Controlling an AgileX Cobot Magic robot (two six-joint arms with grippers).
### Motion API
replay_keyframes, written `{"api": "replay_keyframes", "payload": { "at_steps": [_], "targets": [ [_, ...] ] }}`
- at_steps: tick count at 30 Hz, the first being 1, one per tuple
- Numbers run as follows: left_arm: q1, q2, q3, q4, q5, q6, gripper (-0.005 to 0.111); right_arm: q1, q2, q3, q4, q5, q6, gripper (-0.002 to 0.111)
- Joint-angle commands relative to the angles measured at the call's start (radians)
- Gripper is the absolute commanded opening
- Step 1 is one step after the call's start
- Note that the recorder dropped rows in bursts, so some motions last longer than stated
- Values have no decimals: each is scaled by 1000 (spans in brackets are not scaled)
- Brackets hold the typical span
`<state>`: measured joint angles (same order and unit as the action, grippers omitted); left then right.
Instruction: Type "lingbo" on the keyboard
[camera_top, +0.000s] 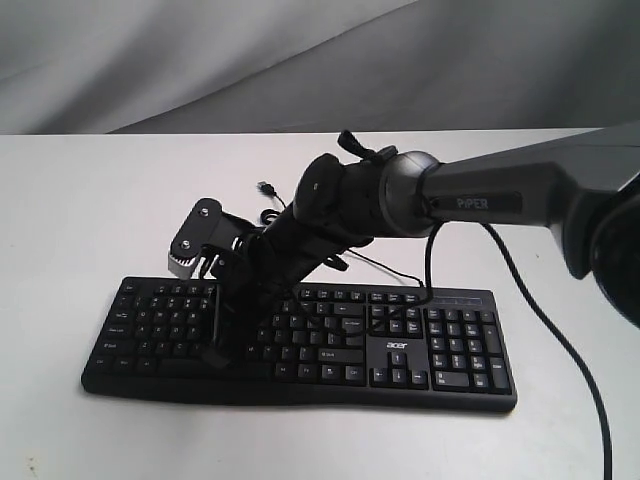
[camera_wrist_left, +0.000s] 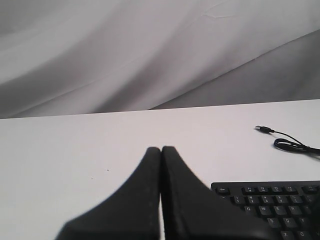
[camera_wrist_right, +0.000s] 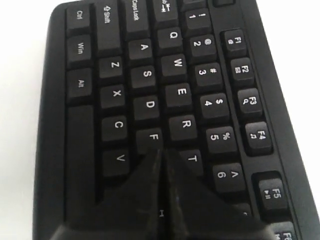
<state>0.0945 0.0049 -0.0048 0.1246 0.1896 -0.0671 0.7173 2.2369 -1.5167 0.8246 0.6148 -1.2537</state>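
Observation:
The black keyboard (camera_top: 450, 340) with the white acer logo lies across the white table. The right arm reaches over it from the right. My right gripper (camera_top: 217, 358) points down on the left half of the keys. In the right wrist view the right gripper (camera_wrist_right: 161, 151) is shut with nothing in it. Its tips sit at the keyboard (camera_wrist_right: 150, 75) between the F and T keys, about over G, and whether they touch a key is unclear. My left gripper (camera_wrist_left: 161, 149) is shut and empty above bare table, left of the keyboard's (camera_wrist_left: 270, 200) Esc corner. It is out of the exterior view.
The keyboard's thin USB cable (camera_top: 268, 190) lies unplugged behind it, its plug also in the left wrist view as USB cable (camera_wrist_left: 290, 145). The right arm's own black cable (camera_top: 560, 340) hangs down past the number pad. A grey cloth backdrop (camera_top: 200, 60) stands behind the table.

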Motion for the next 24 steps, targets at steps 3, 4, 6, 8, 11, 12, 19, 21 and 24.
{"api": "replay_keyframes", "payload": {
  "at_steps": [3, 4, 6, 8, 11, 12, 19, 21, 24],
  "targets": [
    [-5, -5, 5, 0, -6, -2, 1, 4, 0, -9, 35, 14, -1, 0],
    [-5, -5, 5, 0, -6, -2, 1, 4, 0, -9, 40, 14, -2, 0],
    [-5, -5, 5, 0, -6, -2, 1, 4, 0, -9, 49, 14, -17, 0],
    [-5, -5, 5, 0, -6, -2, 1, 4, 0, -9, 49, 14, -21, 0],
    [-5, -5, 5, 0, -6, -2, 1, 4, 0, -9, 49, 14, -21, 0],
    [-5, -5, 5, 0, -6, -2, 1, 4, 0, -9, 49, 14, -21, 0],
    [-5, -5, 5, 0, -6, -2, 1, 4, 23, -9, 67, 20, -23, 0],
    [-5, -5, 5, 0, -6, -2, 1, 2, 16, -9, 58, 30, -23, 0],
    [-5, -5, 5, 0, -6, -2, 1, 2, -25, -9, -1, 43, 12, 0]
  ]
}}
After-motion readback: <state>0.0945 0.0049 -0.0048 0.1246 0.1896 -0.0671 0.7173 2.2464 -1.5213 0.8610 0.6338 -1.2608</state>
